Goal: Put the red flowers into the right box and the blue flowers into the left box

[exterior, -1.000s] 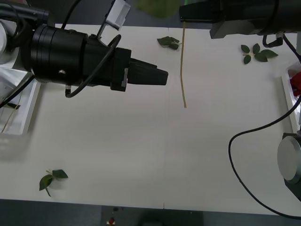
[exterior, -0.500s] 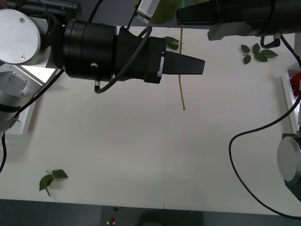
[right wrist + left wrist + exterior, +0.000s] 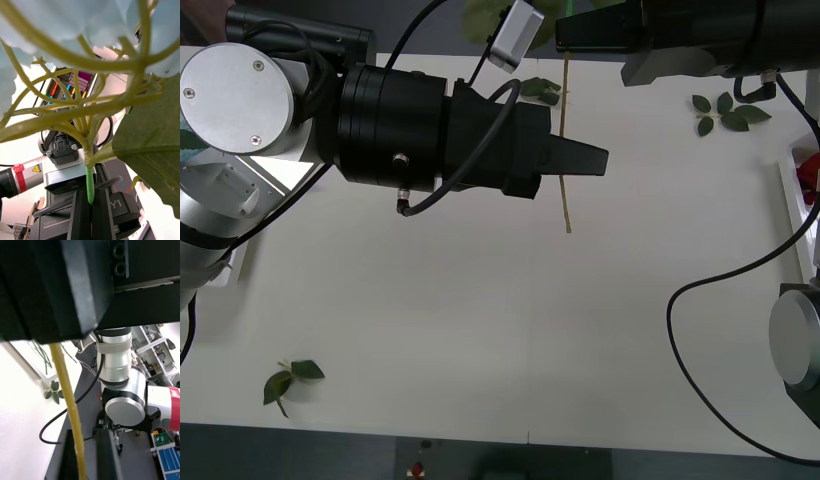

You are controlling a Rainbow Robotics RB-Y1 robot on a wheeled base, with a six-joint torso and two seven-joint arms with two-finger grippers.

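The white table (image 3: 480, 330) carries everything else. The left arm reaches across it from the left side, its left gripper (image 3: 585, 158) with fingers (image 3: 107, 455) set either side of the hanging stem (image 3: 564, 140), a little apart and not visibly pressing it. The right gripper (image 3: 91, 213) hangs over the table's far edge, fingers together, clamped on the stem of the blue flower (image 3: 86, 45), which hangs down toward the table. The right box (image 3: 798, 215) sits at the table's right edge, red showing inside. Leaf sprigs (image 3: 725, 112) lie near that box.
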